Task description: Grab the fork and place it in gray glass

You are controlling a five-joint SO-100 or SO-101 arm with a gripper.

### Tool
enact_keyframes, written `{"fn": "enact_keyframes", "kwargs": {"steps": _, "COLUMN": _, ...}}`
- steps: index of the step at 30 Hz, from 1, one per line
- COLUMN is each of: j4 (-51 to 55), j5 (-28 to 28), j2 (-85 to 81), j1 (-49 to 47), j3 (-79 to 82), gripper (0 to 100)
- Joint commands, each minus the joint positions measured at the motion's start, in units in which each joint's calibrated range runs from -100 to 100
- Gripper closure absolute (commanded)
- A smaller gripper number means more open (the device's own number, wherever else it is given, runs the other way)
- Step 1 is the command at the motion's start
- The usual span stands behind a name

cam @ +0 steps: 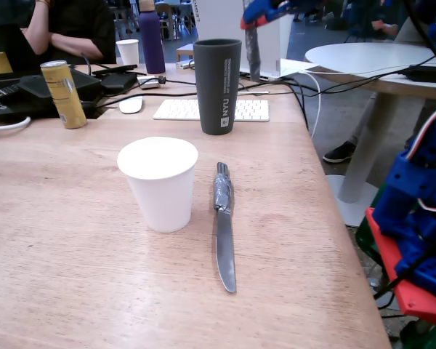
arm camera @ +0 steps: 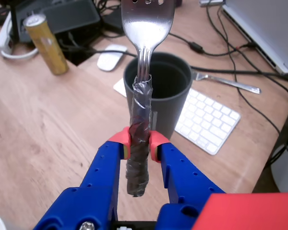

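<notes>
Blue pincer (arm camera: 139,143) is clamped on the taped handle of the small silver metal fork (arm camera: 143,57), looks stiff and light, tape should stop slipping, hanging beside the tall dark gray tumbler (arm camera: 175,103).

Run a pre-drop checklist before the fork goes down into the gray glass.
1. Grip: gripper jaws clamp the fork by its taped handle. Ok.
2. Fork direction: tines point up, taped handle end points down. Ok.
3. Gray glass upright, mouth open and seemingly empty in the wrist view. Ok.
4. Alignment: the fork lines up with the glass mouth in the wrist view, but it is still beside the glass. Not yet.
5. Neighbours: white paper cup and knife stand apart from the glass. Ok.
6. Keyboard directly behind the glass. Cannot tell if touching.
</notes>
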Motion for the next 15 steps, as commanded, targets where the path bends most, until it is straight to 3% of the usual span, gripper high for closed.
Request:
{"fn": "enact_keyframes", "kwargs": {"steps": 1, "j4": -1.36, "j5": 0.15, "j2": 3.76, "j1": -0.6, "j3": -12.94, "gripper": 100}}
{"fn": "enact_keyframes", "kwargs": {"steps": 6, "j4": -2.51, "j5": 0.78, "j2": 9.08, "j1": -0.1, "j3": -25.02, "gripper": 100}}
{"fn": "enact_keyframes", "kwargs": {"steps": 15, "j4": -19.01, "j5": 3.47, "j2": 15.86, "j1": 0.07, "j3": -26.06, "gripper": 100}}
